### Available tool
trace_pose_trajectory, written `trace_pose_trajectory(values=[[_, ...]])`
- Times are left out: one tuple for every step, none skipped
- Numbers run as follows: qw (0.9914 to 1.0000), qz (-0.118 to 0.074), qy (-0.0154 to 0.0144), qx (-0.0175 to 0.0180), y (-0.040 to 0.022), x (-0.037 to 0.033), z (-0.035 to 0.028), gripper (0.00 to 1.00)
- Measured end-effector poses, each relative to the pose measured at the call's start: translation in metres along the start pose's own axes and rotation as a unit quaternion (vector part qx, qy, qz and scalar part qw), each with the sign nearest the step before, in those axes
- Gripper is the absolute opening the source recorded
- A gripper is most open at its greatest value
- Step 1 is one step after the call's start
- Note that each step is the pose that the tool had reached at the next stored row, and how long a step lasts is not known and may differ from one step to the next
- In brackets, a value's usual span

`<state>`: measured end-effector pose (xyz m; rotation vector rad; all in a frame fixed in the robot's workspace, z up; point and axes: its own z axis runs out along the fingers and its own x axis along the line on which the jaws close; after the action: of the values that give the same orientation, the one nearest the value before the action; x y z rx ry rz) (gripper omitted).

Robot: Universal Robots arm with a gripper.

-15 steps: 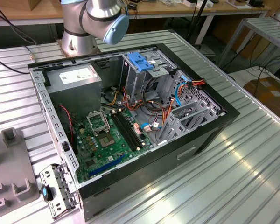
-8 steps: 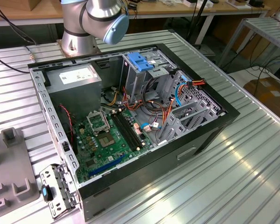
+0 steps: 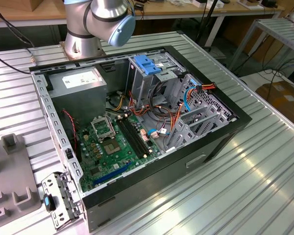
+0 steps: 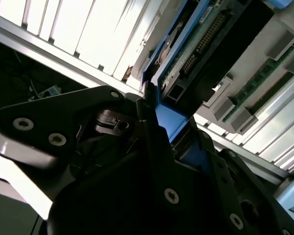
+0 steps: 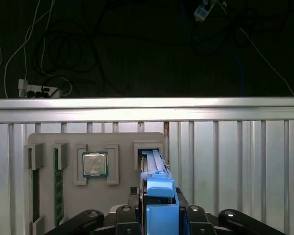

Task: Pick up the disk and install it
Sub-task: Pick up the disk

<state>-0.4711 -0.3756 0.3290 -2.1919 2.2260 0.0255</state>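
The black two-fingered claw (image 5: 160, 221) is clamped across the blue plastic carrier frame of the disk (image 5: 157, 181), a rectangular silver metal hard drive seen edge-on in the first wrist view. The second wrist view shows the claw (image 4: 174, 139) pinching that frame while the disk (image 4: 206, 44) turns its green circuit side and connector towards the camera. Gripping the frame rather than the bare board probably spares the electronics. The disk's far end reaches the upright slot of a flat grey plastic holder tray (image 5: 95, 208); whether it has cleared the slot I cannot tell. On the tray lie a square silver processor chip (image 5: 95, 164) and a narrow green memory stick (image 5: 58, 183), well apart from the disk. The tray rests on a ribbed aluminium worktop (image 5: 235, 171). The exterior view shows an open black computer case (image 3: 186, 161), where orange and blue cables (image 3: 186, 98) crowd beside a tall grey metal cage with a blue cap (image 3: 147, 66).
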Motion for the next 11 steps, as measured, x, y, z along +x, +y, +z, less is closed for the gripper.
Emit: trace_pose_trajectory(values=[[1.0,0.0,0.0,0.0,0.0,-0.0001,-0.0036,0.37],[1.0,0.0,0.0,0.0,0.0,-0.0001,-0.006,0.37],[1.0,0.0,0.0,0.0,0.0,-0.0002,-0.008,0.37],[1.0,0.0,0.0,0.0,0.0,-0.0003,-0.011,0.37],[1.0,0.0,0.0001,0.0,0.0,-0.0003,-0.0129,0.37],[1.0,0.0,0.0,0.0,0.0,-0.0004,-0.0159,0.37],[1.0,0.0,0.0,0.0,0.0,-0.0004,-0.0179,0.37],[1.0,0.0,0.0,0.0,0.0,-0.0005,-0.0211,0.37],[1.0,0.0,0.0,0.0,0.0,-0.0006,-0.0232,0.37],[1.0,0.0,0.0,0.0,0.0,-0.0006,-0.0255,0.37],[1.0,0.0,0.0,0.0,0.0,-0.0007,-0.0276,0.37]])
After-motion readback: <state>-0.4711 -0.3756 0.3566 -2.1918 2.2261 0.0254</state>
